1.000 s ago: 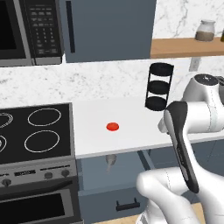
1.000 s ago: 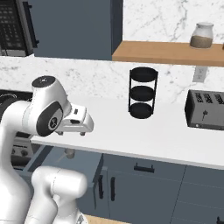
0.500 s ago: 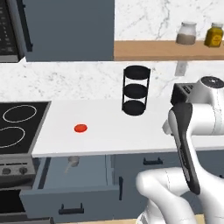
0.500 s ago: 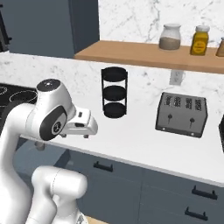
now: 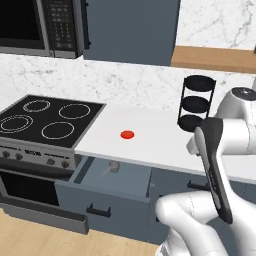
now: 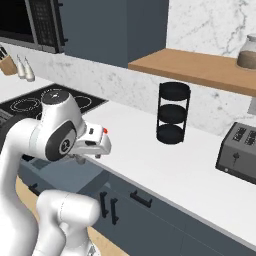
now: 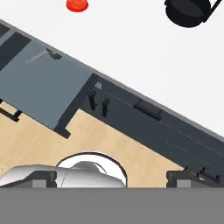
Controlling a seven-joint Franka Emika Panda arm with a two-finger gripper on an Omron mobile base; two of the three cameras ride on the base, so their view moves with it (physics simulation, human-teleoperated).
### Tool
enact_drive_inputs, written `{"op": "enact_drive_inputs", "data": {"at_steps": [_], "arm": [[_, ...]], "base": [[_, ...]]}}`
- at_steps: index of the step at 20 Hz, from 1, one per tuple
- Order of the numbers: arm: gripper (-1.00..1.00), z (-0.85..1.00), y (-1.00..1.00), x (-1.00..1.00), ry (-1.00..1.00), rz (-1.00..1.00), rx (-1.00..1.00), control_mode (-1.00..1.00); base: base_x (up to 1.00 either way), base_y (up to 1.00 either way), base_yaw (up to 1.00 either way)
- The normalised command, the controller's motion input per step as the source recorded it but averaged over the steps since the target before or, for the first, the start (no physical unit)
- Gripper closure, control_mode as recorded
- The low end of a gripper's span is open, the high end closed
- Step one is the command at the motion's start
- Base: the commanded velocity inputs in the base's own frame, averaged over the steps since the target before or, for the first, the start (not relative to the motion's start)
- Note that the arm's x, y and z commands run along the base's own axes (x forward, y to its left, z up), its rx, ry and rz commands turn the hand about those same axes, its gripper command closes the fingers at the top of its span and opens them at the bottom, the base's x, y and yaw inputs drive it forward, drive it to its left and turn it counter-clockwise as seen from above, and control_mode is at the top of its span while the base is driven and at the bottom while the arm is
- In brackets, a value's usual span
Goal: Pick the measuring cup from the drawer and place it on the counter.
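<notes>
The slate-blue drawer (image 5: 129, 176) stands pulled out under the white counter (image 5: 152, 140), right of the stove. The grey measuring cup (image 5: 111, 167) lies at the drawer's back, close under the counter's edge. In the hand view the cup (image 7: 46, 54) shows small in the drawer's (image 7: 41, 87) far corner, its thin handle stretched toward the front left. My gripper (image 7: 113, 179) is open, fingertips wide apart with nothing between them, high above the floor in front of the cabinets and well away from the cup. My hand (image 6: 93, 142) hangs by the counter's front edge.
A flat red disc (image 5: 127, 134) lies on the counter above the drawer. A black three-tier rack (image 5: 197, 102) stands at the back and a toaster (image 6: 239, 152) farther right. The black stovetop (image 5: 45, 120) and oven are left of the drawer. A wooden shelf (image 6: 200, 70) runs above.
The whole picture has shifted with the base: the stove, red disc and open drawer now sit further right in the left base view. The arm keeps the same pose.
</notes>
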Motion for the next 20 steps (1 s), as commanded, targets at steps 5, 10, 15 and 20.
{"op": "enact_drive_inputs", "data": {"at_steps": [5,10,15,20], "arm": [[-1.0,0.0,0.44,-0.74,-0.1,0.28,0.0,-1.0],[-1.0,-0.36,0.87,-0.66,-0.03,0.32,-0.09,-1.0],[-1.0,-0.3,1.0,-0.19,0.01,0.23,-0.1,-1.0],[-1.0,-0.09,1.0,0.39,0.07,0.16,-0.11,-1.0]], "base": [[0.0,0.0,0.0],[0.0,0.0,0.0],[0.0,0.0,0.0],[0.0,0.0,0.0]]}}
